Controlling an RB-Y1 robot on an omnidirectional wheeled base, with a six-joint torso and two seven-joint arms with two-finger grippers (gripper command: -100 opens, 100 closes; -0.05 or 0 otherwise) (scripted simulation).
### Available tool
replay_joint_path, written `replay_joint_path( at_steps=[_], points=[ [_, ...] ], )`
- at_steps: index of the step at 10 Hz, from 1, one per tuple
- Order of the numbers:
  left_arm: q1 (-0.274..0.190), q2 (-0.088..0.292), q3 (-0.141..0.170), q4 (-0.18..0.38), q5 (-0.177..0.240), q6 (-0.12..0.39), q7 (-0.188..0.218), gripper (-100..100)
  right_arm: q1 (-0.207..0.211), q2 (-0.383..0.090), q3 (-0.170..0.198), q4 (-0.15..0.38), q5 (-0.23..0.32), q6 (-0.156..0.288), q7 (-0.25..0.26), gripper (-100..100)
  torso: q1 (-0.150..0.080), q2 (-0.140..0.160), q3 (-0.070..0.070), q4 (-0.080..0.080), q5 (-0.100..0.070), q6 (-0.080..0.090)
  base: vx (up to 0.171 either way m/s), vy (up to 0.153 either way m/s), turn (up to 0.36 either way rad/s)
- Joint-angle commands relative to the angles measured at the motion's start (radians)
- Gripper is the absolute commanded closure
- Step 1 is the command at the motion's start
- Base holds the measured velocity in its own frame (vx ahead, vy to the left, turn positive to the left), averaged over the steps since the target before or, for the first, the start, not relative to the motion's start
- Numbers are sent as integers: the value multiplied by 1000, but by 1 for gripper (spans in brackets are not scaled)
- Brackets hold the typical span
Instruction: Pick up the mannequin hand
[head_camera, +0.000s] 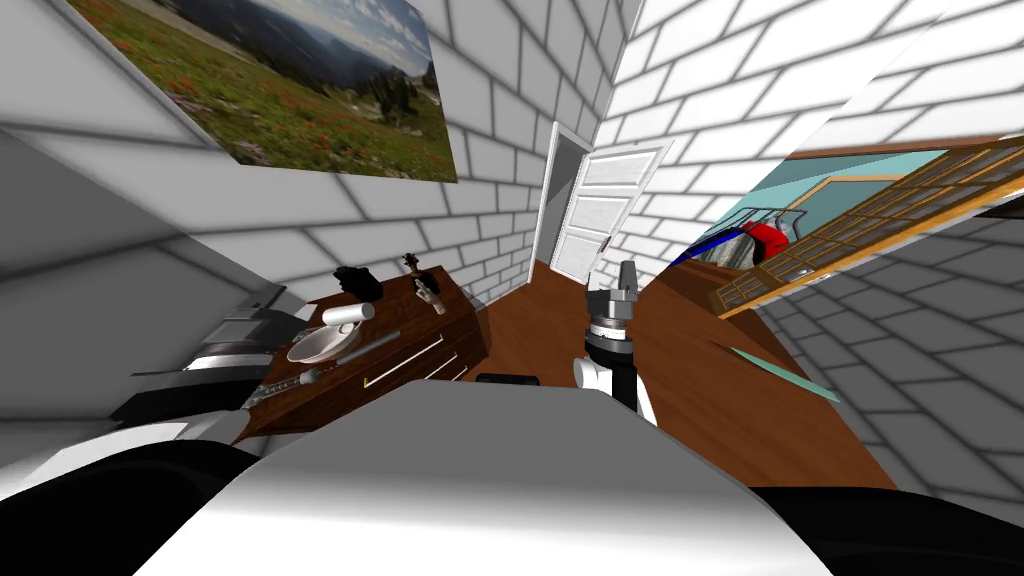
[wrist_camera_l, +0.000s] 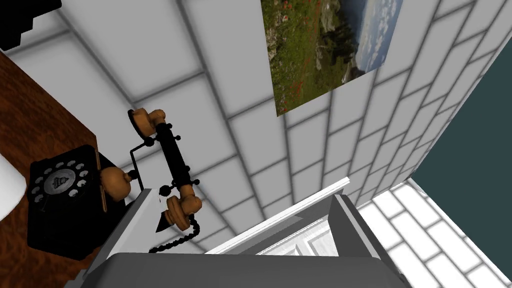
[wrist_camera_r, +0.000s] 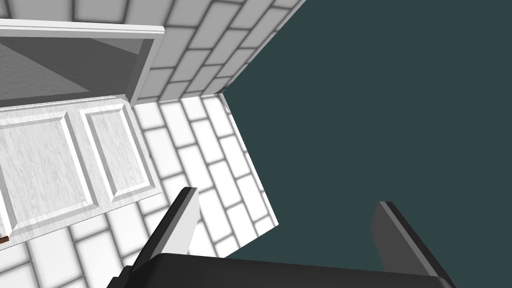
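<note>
A brown wooden table (head_camera: 440, 335) stands at my left against the brick wall. Lying on it is a white rounded thing (head_camera: 348, 313); I cannot tell whether it is the mannequin hand. Its white edge (wrist_camera_l: 7, 192) also shows beside the phone in the left wrist view. My left gripper (wrist_camera_l: 240, 225) is open over the table's near end, with nothing between its fingers, and looks past a black rotary phone (wrist_camera_l: 62, 197) with wooden handset ends. My right gripper (head_camera: 627, 275) is raised in front of me, pointing up, and its fingers (wrist_camera_r: 175, 220) stand open and empty.
The table also carries a white bowl (head_camera: 322, 343), a long grey rod (head_camera: 362, 349), a black object (head_camera: 357, 282) and the phone (head_camera: 428, 285). A white door (head_camera: 600, 215) stands open ahead. Brown floor (head_camera: 700, 370) runs between the table and the right wall.
</note>
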Motion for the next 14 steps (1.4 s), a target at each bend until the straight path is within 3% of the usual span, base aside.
replay_joint_path(
  at_steps=[1, 4, 5, 9, 10, 14],
  points=[
    [28, 15, 21, -2, -50, 8, -4, -100, 0, 0, 0, 0, 0, 0, 0, 0, 0, 0, 0, 0, 0, 0, 29, 9, -135],
    [28, 15, 21, -2, -133, 8, -4, -100, 0, 0, 0, 0, 0, 0, 0, 0, 0, 0, 0, 0, 0, -1, 6, 3, 6],
    [76, 44, 64, -5, -167, 27, -11, -100, 0, 0, 0, 0, 0, 0, 0, 0, 0, 1, 0, 0, 0, -1, 19, -5, -251],
    [84, 44, 64, -5, -276, 27, -11, -100, 0, 0, 0, 0, 0, 0, 0, 0, 1, 0, 0, 0, 1, -1, 13, 5, -21],
    [134, 73, 106, -7, -311, 45, -18, -100, 0, 0, 0, 0, 0, 0, 0, 0, 0, 1, 0, 0, 0, -1, 23, 1, -243],
    [139, 73, 106, -7, -414, 45, -18, -100, 0, 0, 0, 0, 0, 0, 0, 0, 0, 0, 0, 0, 1, -1, 14, 7, -27]
  ],
)
